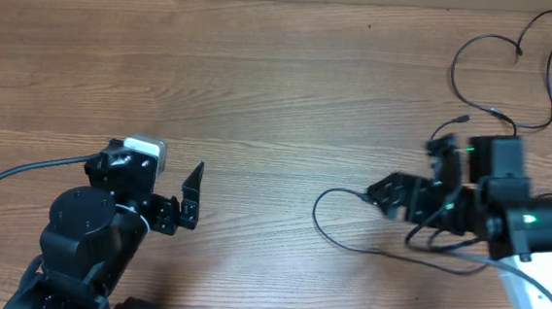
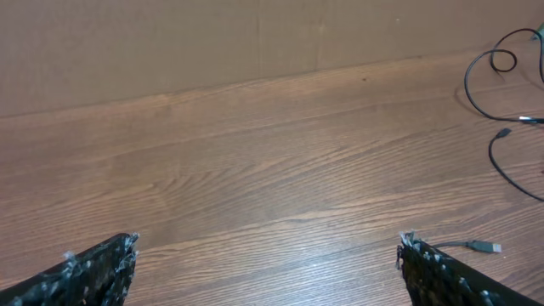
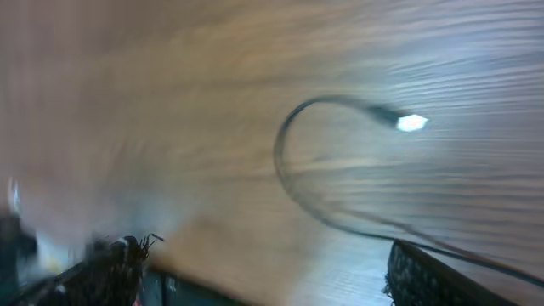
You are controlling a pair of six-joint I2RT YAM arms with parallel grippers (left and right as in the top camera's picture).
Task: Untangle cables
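Two thin black cables lie on the wooden table. One cable (image 1: 516, 69) makes a wide loop at the far right, and its small plug (image 1: 463, 120) points left. The other cable (image 1: 334, 232) curves out to the left of my right arm and runs back under it. My right gripper (image 1: 416, 174) hangs open high above that cable. In the blurred right wrist view the cable (image 3: 289, 174) arcs ahead to a bright plug (image 3: 412, 123), with nothing between the fingers (image 3: 442, 280). My left gripper (image 1: 190, 197) is open and empty at the lower left, far from both cables.
The left wrist view shows bare wood ahead, a cardboard wall (image 2: 212, 42) at the back, and cable loops (image 2: 501, 59) with a silver plug (image 2: 486, 247) at the right. A thick black arm wire (image 1: 22, 171) trails off left.
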